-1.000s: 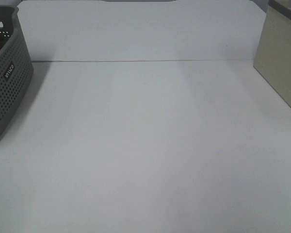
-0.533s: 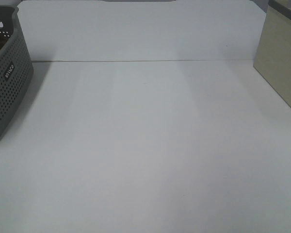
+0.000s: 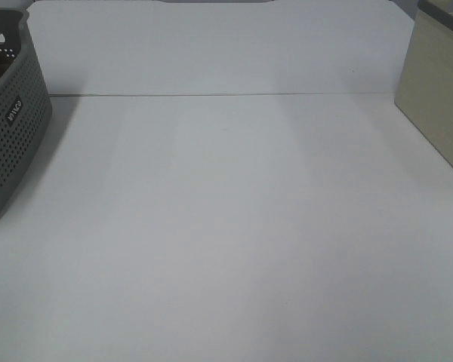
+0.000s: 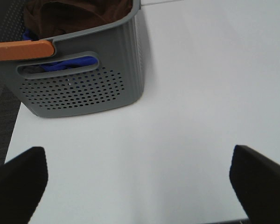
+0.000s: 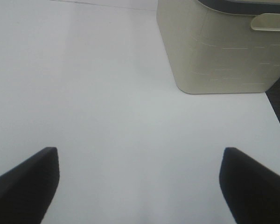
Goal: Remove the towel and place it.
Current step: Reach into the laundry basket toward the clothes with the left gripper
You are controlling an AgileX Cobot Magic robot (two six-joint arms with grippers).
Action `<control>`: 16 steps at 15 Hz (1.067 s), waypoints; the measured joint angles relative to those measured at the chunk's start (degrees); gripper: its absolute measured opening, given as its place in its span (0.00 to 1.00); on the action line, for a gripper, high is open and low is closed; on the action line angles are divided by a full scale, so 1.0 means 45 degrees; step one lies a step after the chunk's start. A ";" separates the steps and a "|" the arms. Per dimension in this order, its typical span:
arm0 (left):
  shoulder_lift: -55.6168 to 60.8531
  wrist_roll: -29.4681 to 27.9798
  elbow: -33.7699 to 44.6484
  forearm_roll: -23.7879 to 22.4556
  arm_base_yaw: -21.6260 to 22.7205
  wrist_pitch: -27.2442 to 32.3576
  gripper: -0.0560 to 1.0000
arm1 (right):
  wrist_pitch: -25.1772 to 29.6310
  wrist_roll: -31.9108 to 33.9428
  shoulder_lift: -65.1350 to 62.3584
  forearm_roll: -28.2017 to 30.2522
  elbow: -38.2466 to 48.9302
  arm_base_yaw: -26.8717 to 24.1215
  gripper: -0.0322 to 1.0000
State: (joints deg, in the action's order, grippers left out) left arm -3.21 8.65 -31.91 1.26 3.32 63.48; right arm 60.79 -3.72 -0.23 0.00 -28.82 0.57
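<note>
Dark brown terry, the towel (image 4: 79, 11) lies bunched inside the grey perforated basket (image 3: 11, 128), which stands at about ten o'clock on the white table (image 3: 226, 226). Something blue (image 4: 67, 64) shows through the basket's handle slot. The cloth looks soft, light and floppy, and it is likely to drape and drag on the rim, so a pinch on a raised fold seems the best hold. The left gripper (image 4: 140, 179) hovers near the basket, jaws spread wide and empty. The right gripper (image 5: 140, 182) is likewise spread and empty, near the beige bin (image 5: 219, 51) at two o'clock.
</note>
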 joint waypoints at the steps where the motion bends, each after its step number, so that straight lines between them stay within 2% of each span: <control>1: -0.0726 0.0904 -0.0586 0.0344 0.0000 0.0382 0.99 | 0.0000 0.0000 0.0000 0.0000 0.0000 0.0000 0.89; 4: -0.3565 0.3603 -0.2661 0.0993 0.0000 0.1184 0.99 | 0.0000 0.0000 0.0000 0.0000 0.0000 0.0000 0.89; 7: -0.5946 0.5360 -0.4329 0.0726 0.0000 0.1235 0.99 | 0.0000 0.0000 0.0000 0.0000 0.0000 0.0000 0.89; 9: -0.8149 0.6595 -0.5844 -0.0115 0.0000 0.1248 0.99 | 0.0000 0.0000 0.0000 0.0000 0.0000 0.0000 0.89; 12: -1.1663 0.7729 -0.8174 -0.2215 0.0000 0.1273 0.99 | 0.0000 0.0000 0.0000 0.0000 0.0000 0.0000 0.89; 14: -1.3471 0.8314 -0.9269 -0.3094 0.0000 0.1273 0.99 | 0.0000 0.0000 0.0000 0.0000 0.0000 0.0000 0.89; 15: -1.5839 0.9040 -1.0733 -0.3425 0.0216 0.1261 0.99 | 0.0000 0.0000 0.0000 0.0000 0.0000 0.0000 0.89; 16: -1.7023 0.9269 -1.1523 -0.3450 0.0395 0.1235 0.99 | 0.0000 0.0000 0.0000 0.0000 0.0000 0.0000 0.89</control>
State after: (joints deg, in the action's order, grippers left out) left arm -79.81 50.36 -83.77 -14.27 5.10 69.04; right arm 60.79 -3.72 -0.23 0.00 -28.82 0.57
